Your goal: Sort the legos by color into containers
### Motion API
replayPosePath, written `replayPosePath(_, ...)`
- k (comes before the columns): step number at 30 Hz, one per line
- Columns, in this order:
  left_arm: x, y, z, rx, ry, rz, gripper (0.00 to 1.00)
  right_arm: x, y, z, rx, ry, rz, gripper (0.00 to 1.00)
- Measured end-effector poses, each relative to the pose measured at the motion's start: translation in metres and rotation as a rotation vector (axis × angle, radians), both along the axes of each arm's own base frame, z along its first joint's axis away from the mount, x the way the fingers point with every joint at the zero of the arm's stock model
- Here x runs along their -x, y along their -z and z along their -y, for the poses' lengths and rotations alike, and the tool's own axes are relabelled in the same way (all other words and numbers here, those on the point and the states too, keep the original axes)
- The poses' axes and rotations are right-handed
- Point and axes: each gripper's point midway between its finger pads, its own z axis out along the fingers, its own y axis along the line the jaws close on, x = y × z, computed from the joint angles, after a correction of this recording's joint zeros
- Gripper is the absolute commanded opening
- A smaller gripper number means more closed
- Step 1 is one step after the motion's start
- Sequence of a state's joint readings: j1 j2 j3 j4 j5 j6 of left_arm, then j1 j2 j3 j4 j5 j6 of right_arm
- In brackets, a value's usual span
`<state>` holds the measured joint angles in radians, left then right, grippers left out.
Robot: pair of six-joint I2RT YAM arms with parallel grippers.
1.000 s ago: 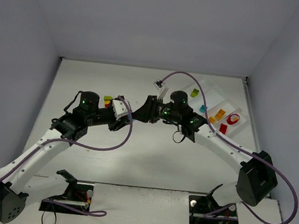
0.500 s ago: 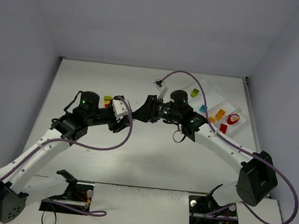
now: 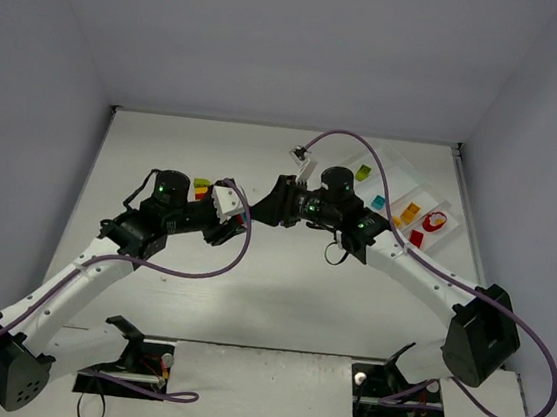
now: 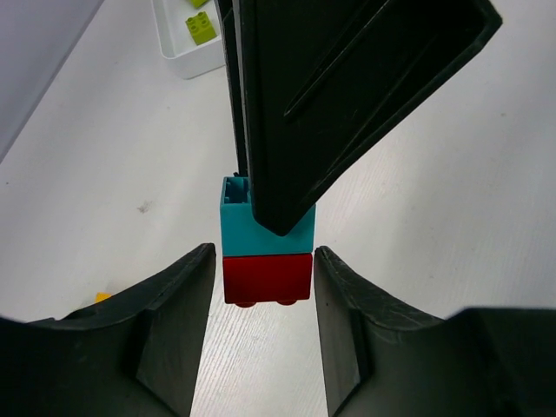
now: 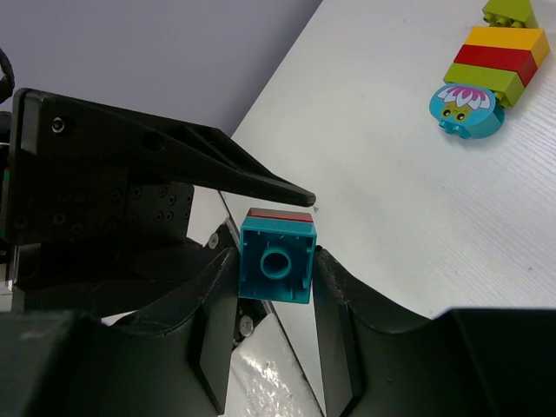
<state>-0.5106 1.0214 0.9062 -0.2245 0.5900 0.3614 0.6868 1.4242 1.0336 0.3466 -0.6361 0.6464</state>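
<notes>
I'm looking down on a white table point(image 3: 278, 299), boxed in by pale grey-lilac walls point(image 3: 277, 47) at the back and on both sides. Through the wrist cameras its surface shows a fine, wood-like grain, and I can see one small dark speck point(image 4: 143, 207) on it.

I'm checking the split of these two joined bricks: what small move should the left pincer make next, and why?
Probably close the left pincer on the red brick: its fingers flank that brick with a gap showing, while the right pincer clamps the teal brick joined to it.
</notes>
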Motion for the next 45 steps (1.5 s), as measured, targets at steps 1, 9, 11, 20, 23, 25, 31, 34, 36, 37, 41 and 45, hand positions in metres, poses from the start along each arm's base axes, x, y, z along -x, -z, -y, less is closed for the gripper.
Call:
replayPosePath(1, -0.001, 0.001, 0.000, -0.003, -0.003, -0.001, 0.42, 0.000, 0.000, 0.000, 0.000, 0.000, 0.000, 0.00)
replayPosePath(9, -0.001, 0.002, 0.000, -0.010, -0.007, -0.001, 0.35, 0.000, -0.001, 0.000, -0.002, 0.000, 0.003, 0.00)
replayPosePath(11, -0.001, 0.002, 0.000, -0.011, -0.008, 0.001, 0.31, 0.000, -0.001, 0.000, -0.003, 0.001, 0.001, 0.00)
replayPosePath(20, -0.001, 0.002, 0.001, -0.013, -0.006, 0.004, 0.07, 0.000, -0.002, 0.000, -0.006, 0.004, -0.006, 0.00)
replayPosePath(23, -0.001, 0.002, 0.000, -0.013, -0.007, 0.005, 0.05, -0.002, -0.001, 0.002, -0.005, 0.011, -0.008, 0.00)
replayPosePath(25, -0.002, 0.001, 0.001, -0.011, -0.010, 0.010, 0.03, -0.003, -0.002, 0.004, -0.007, 0.013, -0.009, 0.00)
replayPosePath(31, -0.003, 0.000, 0.005, -0.007, -0.003, 0.016, 0.03, -0.024, -0.009, 0.039, -0.016, 0.090, 0.006, 0.00)
replayPosePath(34, -0.003, 0.001, 0.004, -0.009, -0.007, 0.014, 0.03, -0.050, -0.015, 0.071, -0.011, 0.199, 0.032, 0.00)
replayPosePath(36, -0.003, 0.001, 0.004, -0.010, -0.007, 0.012, 0.03, -0.059, -0.019, 0.084, -0.006, 0.241, 0.050, 0.00)
replayPosePath(37, -0.003, 0.002, 0.004, -0.011, -0.008, 0.010, 0.03, -0.061, -0.019, 0.089, 0.002, 0.254, 0.057, 0.00)
replayPosePath(41, -0.003, 0.003, 0.003, -0.013, -0.011, 0.008, 0.03, -0.081, -0.004, 0.120, 0.093, 0.372, 0.071, 0.00)
replayPosePath(45, -0.004, 0.003, 0.002, -0.015, -0.021, 0.004, 0.03, -0.122, 0.030, 0.188, 0.265, 0.633, 0.045, 0.00)
